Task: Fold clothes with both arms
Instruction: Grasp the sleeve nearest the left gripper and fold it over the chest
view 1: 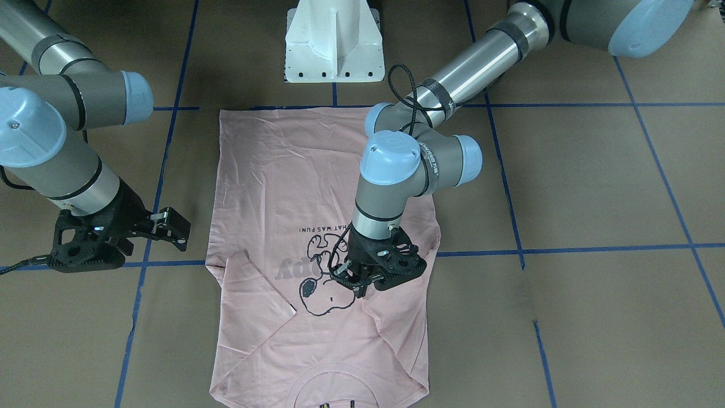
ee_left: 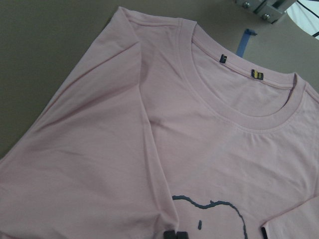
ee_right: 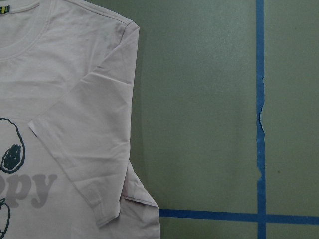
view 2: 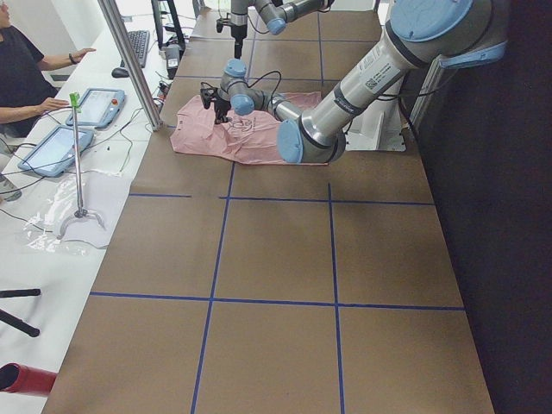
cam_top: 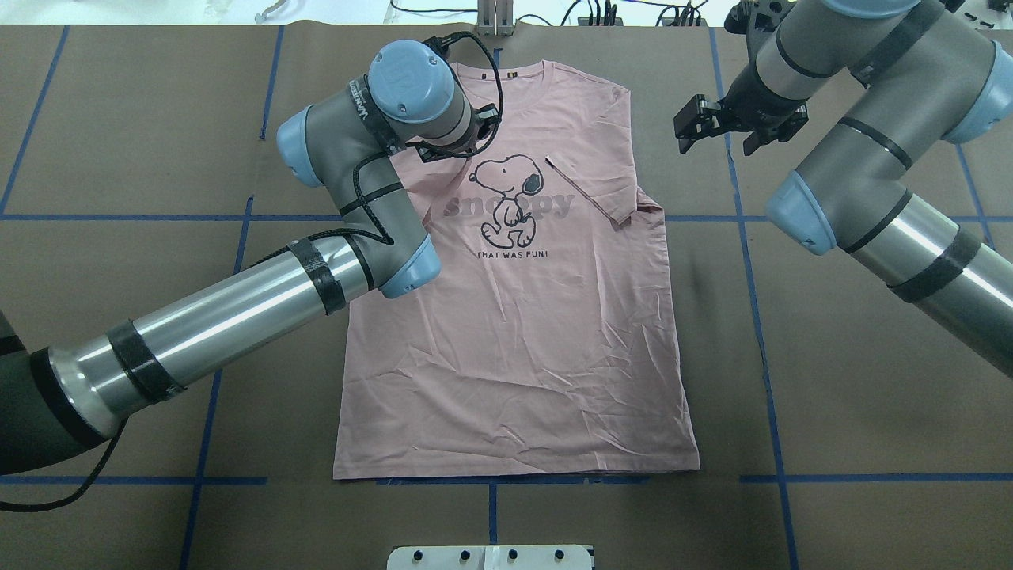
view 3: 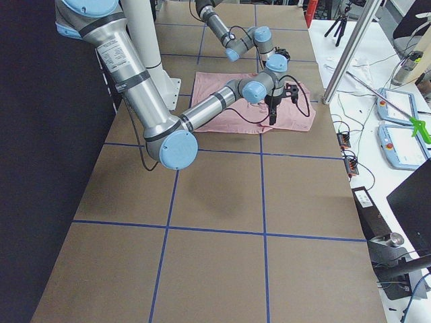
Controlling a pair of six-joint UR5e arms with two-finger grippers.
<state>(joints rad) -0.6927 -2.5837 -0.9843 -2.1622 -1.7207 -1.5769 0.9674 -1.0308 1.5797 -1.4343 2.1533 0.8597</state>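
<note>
The pale pink T-shirt (view 1: 283, 170) lies flat and face up on the brown table, Snoopy print showing (cam_top: 510, 198). Both sleeves are folded in over the chest. My left gripper (view 1: 352, 281) is low over the print, and its fingertips (ee_left: 174, 235) are shut on the folded left sleeve's edge. My right gripper (view 1: 170, 224) is open and empty, off the shirt, beside the right shoulder (cam_top: 700, 123). The right sleeve (ee_right: 84, 149) lies folded flat. The collar and its small tags (ee_left: 239, 69) show in the left wrist view.
The white pedestal base (view 1: 334, 42) stands behind the shirt's hem. Blue tape lines (cam_top: 744, 218) grid the table. A seated operator (view 2: 21, 69) and tablets (view 2: 95, 108) are on a side bench beyond the collar end, with a metal post (view 3: 350, 54) there.
</note>
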